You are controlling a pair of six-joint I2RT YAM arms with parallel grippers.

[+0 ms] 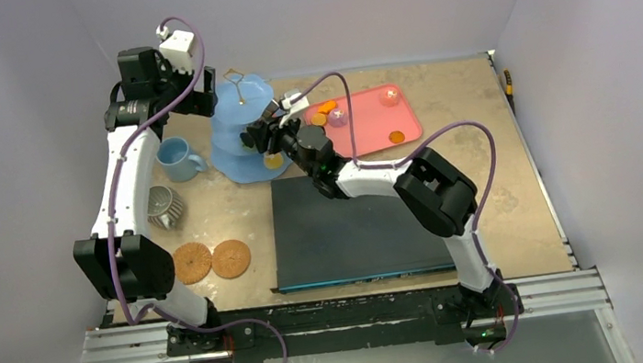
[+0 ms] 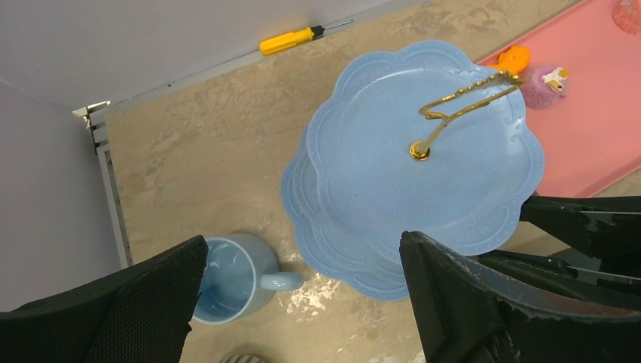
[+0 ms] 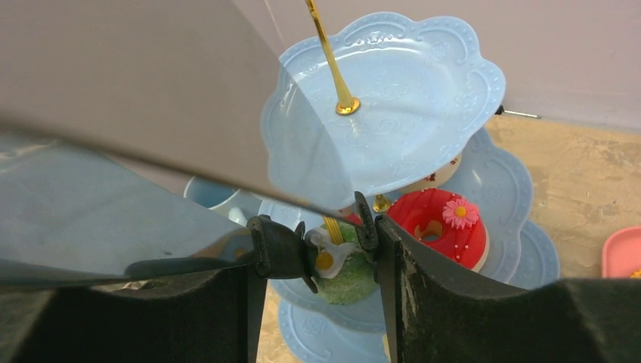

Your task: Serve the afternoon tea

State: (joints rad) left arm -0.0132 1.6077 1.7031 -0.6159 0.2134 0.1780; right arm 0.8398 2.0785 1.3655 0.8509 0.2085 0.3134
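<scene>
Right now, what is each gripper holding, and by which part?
The right gripper clamps the tongs near their tips; those tips pinch the green cake by its sides, under the top tier of the stand. The left gripper is open, empty.

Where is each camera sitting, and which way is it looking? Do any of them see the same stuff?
Top external: high above and behind the arm bases, looking down on the whole table; both arms show.
Left wrist: on the left arm, looking down onto the top of the stand and the mug; the open left gripper frames the bottom.
Right wrist: on the right arm, facing the stand from slightly above; the right gripper holds tongs pinching a green cake.
Shared: all three see the stand.
</scene>
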